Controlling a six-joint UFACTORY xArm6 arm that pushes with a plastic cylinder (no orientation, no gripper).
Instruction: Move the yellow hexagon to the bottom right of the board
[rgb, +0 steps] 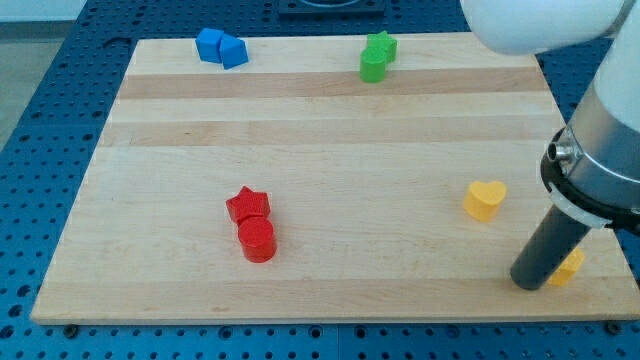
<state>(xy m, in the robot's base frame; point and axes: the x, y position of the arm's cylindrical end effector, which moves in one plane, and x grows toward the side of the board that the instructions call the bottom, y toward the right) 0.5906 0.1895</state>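
The yellow hexagon (571, 267) lies near the board's bottom right corner, mostly hidden behind my rod. My tip (527, 281) rests on the board just to the left of the hexagon, touching or almost touching it. A yellow heart (485, 199) lies up and to the left of the tip, apart from it.
A red star (248, 205) and a red cylinder (257, 239) touch at the lower left middle. Two blue blocks (221, 47) sit together at the top left. A green star (380, 45) and a green cylinder (372, 66) sit at the top middle. The board's right edge (566, 125) is close to the arm.
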